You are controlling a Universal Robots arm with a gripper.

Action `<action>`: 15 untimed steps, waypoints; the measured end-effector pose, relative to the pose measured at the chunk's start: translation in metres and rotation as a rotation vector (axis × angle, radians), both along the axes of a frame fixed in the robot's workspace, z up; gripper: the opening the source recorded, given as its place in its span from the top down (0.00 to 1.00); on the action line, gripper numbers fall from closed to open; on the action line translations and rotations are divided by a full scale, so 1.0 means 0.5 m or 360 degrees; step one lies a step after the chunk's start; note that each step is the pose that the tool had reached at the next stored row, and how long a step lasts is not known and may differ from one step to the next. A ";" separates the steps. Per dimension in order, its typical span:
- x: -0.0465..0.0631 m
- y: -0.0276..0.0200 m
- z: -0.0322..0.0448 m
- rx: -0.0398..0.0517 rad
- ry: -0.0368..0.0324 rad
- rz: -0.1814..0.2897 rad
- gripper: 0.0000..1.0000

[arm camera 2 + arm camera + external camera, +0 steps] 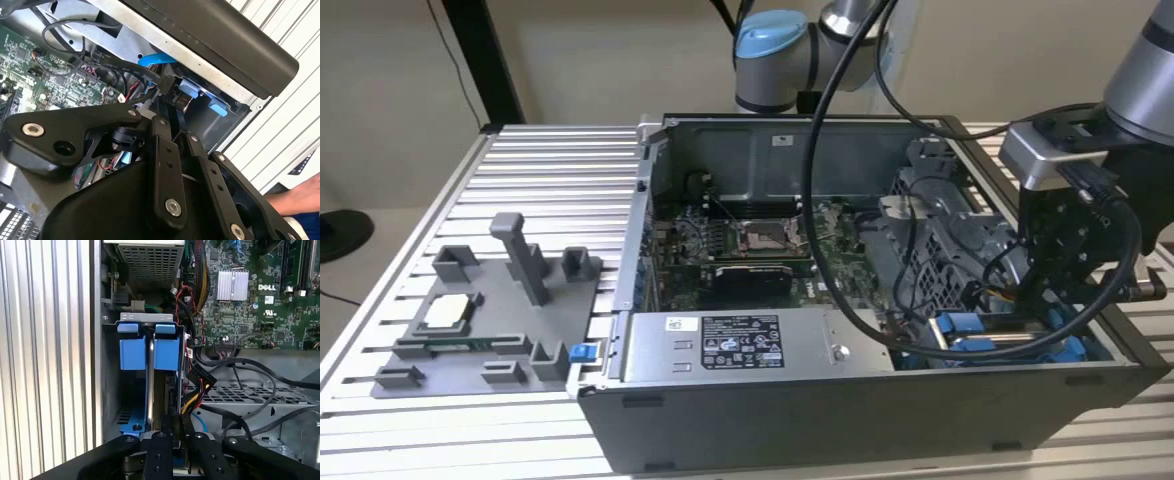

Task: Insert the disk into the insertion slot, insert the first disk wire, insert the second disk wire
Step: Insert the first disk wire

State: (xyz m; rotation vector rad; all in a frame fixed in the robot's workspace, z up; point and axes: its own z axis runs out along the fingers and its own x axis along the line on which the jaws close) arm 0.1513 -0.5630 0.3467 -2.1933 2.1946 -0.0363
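Note:
The insertion slot [145,317] is a grey metal bay at the case's corner, at the exterior view's right [1014,345]. The disk stands on edge inside it, and its blue frame [166,352] and a thin silver edge [150,385] are what I see. My gripper [1057,310] reaches down into the case right over this bay. In both wrist views its fingers [165,150] come together [174,434] on the black plug of a disk wire [168,86], whose black cable runs off toward the motherboard. A flat blue cable [155,60] lies just beyond the plug.
A grey box with a black-and-white label [727,345] fills the case's front. The motherboard [747,240] lies behind it, and a perforated cage [250,395] with loose cables borders the bay. A grey fixture plate [480,320] sits on the ribbed table. A person's hand [300,202] is nearby.

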 end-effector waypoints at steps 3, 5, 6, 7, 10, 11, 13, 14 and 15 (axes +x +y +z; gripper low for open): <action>0.000 -0.0009 -0.002 0.0000 -0.0001 0.0012 1.00; 0.000 -0.0011 -0.003 0.0000 -0.0002 0.0016 1.00; 0.000 -0.0011 -0.004 0.0000 -0.0003 0.0019 1.00; 0.000 -0.0012 -0.004 0.0000 -0.0004 0.0021 1.00; 0.000 -0.0013 -0.007 0.0000 -0.0008 0.0029 1.00; 0.000 -0.0015 -0.007 0.0000 -0.0009 0.0031 1.00; 0.000 -0.0018 -0.008 0.0000 -0.0013 0.0032 1.00; 0.000 -0.0018 -0.009 0.0000 -0.0015 0.0032 1.00; -0.001 -0.0018 -0.009 0.0000 -0.0017 0.0032 1.00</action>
